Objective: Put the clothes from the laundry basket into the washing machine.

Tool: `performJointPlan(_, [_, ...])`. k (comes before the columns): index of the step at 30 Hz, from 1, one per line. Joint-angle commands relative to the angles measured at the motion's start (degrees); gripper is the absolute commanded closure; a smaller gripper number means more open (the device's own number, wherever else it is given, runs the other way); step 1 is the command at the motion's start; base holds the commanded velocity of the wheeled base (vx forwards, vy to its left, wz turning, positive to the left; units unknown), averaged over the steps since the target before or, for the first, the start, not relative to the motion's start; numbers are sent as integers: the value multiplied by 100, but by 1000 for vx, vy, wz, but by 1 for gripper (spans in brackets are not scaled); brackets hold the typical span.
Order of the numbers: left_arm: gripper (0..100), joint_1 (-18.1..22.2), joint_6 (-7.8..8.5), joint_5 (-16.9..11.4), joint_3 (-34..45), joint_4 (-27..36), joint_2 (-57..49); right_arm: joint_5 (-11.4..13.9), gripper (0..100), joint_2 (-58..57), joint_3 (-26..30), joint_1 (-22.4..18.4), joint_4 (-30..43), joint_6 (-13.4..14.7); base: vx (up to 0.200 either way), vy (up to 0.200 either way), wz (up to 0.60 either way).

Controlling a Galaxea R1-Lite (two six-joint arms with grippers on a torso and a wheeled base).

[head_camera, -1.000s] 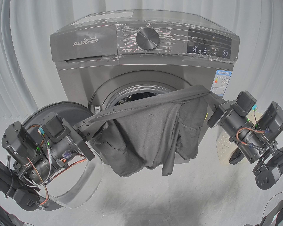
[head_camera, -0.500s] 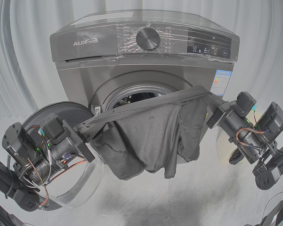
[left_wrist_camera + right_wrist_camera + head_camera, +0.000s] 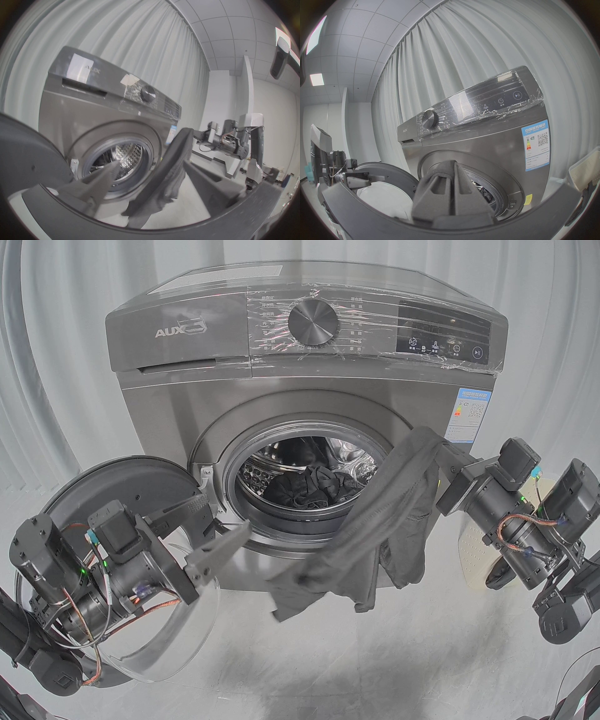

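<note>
Loading step: the right end effector (image 3: 442,451), clamped shut on one grey garment (image 3: 375,521), hangs it just before the open drum of the one washing machine (image 3: 187,402). The left end effector (image 3: 212,530) gapes wide, empty. Next, the garment probably needs carrying inward onto the dark heap (image 3: 309,484) inside, whose pieces cannot be counted.
</note>
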Motion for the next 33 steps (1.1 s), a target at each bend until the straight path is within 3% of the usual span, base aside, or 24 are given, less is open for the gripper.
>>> performJointPlan(1, [0, 7, -12, -197, 207, -12, 165, 1, 100, 196, 3, -8, -34, 62, 0, 0, 0])
performJointPlan(9, [0, -28, 41, -153, 234, -12, 508, -8, 100, 205, -23, 396, -8, 89, 0, 0, 0])
performJointPlan(14, [0, -116, 137, -83, -180, -21, 1036, -227, 100, 214, -120, 589, 27, 150, 0, 0, 0])
performJointPlan(15, [0, -133, 181, 128, -408, -21, 1282, -210, 100, 267, -137, 633, 36, 150, 0, 0, 0])
performJointPlan(17, [0, -212, 199, 225, -540, -21, 1387, -201, 100, 311, -181, 704, 36, 150, 0, 0, 0])
performJointPlan(26, [0, -423, 234, 163, -777, -30, 2029, -183, 100, 416, -392, 1152, 71, 142, 0, 0, 0])
performJointPlan(33, [0, -494, 471, 119, -1050, -21, 2530, -183, 100, 522, -506, 1398, 71, 142, 0, 0, 0])
